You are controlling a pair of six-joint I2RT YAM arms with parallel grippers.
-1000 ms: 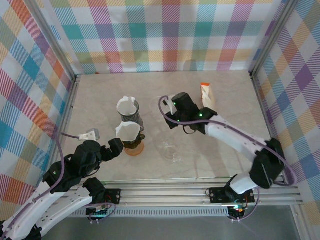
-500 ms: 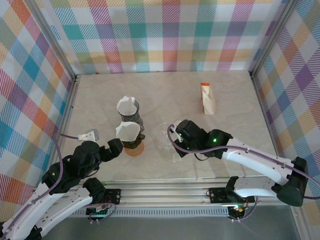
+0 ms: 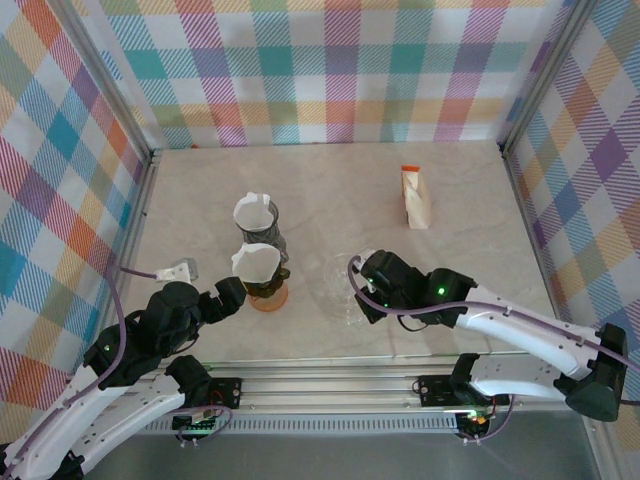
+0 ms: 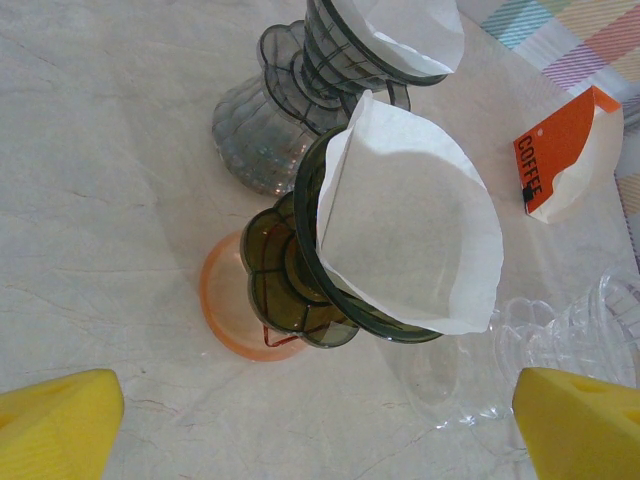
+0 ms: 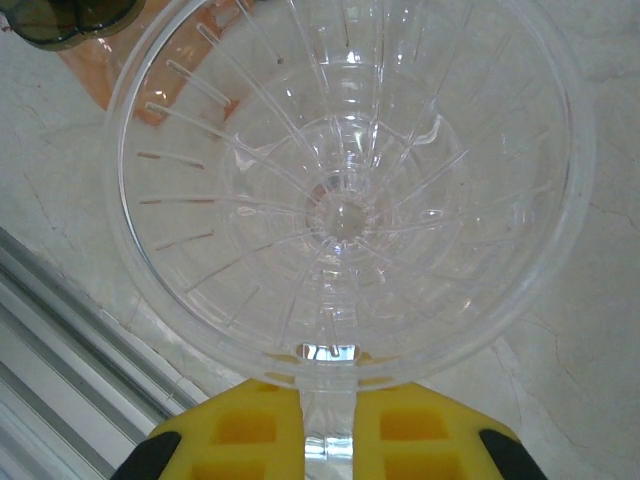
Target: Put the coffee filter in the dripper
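A clear plastic dripper (image 5: 345, 180) (image 3: 338, 287) has no filter in it. My right gripper (image 5: 328, 425) (image 3: 360, 290) is shut on its handle, near the front middle of the table. A white coffee filter (image 4: 410, 215) (image 3: 255, 261) sits in a dark green dripper (image 4: 300, 275) on an orange base (image 4: 225, 305). Behind it a grey glass dripper (image 4: 265, 125) (image 3: 260, 228) holds a second white filter (image 4: 410, 30). My left gripper (image 4: 320, 430) (image 3: 232, 293) is open just left of the green dripper, holding nothing.
An orange and white coffee bag (image 3: 415, 197) (image 4: 565, 150) lies at the back right. Plaid walls enclose the table on three sides. The metal rail (image 5: 60, 330) at the near edge runs close to the clear dripper.
My right arm has swung from the back middle of the table toward the near edge, and its gripper is now on the clear dripper. The left arm has not moved.
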